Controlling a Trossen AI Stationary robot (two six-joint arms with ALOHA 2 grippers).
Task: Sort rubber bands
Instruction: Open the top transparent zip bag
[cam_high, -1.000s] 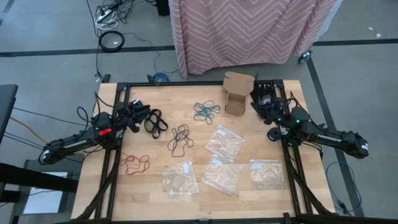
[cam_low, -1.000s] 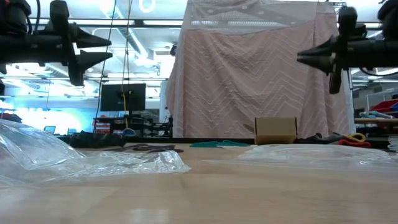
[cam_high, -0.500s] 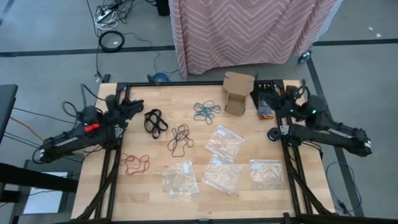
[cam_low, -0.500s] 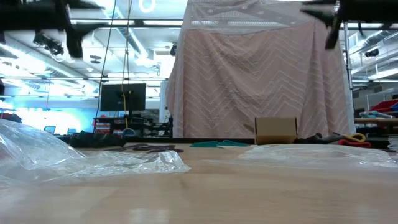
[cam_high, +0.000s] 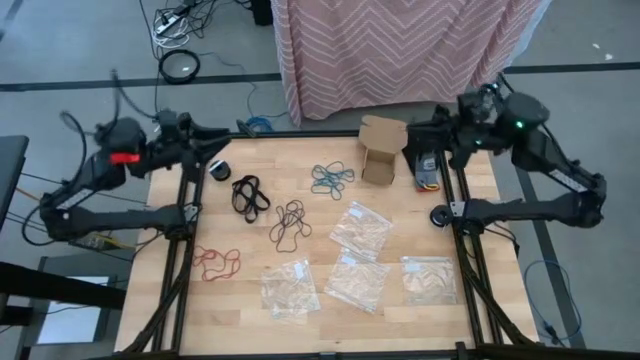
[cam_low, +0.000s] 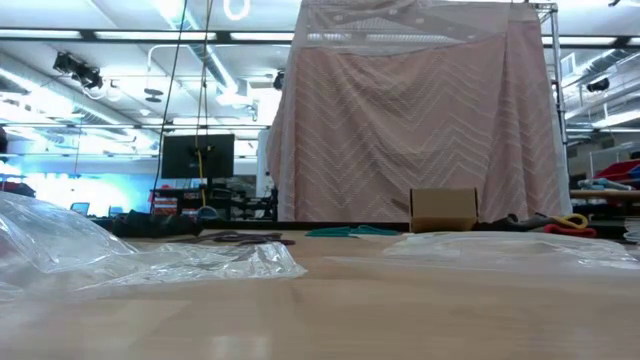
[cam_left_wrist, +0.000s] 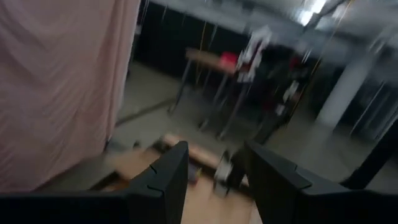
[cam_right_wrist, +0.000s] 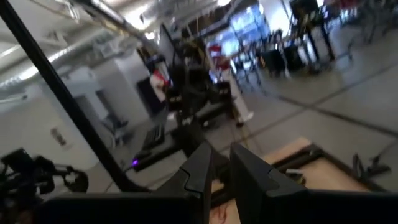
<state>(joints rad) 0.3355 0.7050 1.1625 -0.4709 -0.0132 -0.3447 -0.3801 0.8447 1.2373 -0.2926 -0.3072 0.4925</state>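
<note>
Both arms are raised off the table (cam_high: 250, 310): left pincer (cam_high: 222, 168) at 10 o'clock has its jaws spread, empty; right pincer (cam_high: 432, 135) at 2 o'clock has its jaws nearly together, holding nothing visible. Four band clusters lie unsorted: black bands (cam_high: 249, 194) at 10, brown bands (cam_high: 289, 223) near centre, teal bands (cam_high: 331, 178) at 12, red bands (cam_high: 217, 263) at 8. Four clear bags (cam_high: 361, 230) sit at 4 to 6 o'clock; one box (cam_high: 382, 150) at 1. Likely risks: thin loops slipping from a pinch, snagging neighbours so colours mix, or a pincer dragging a crinkly bag.
</note>
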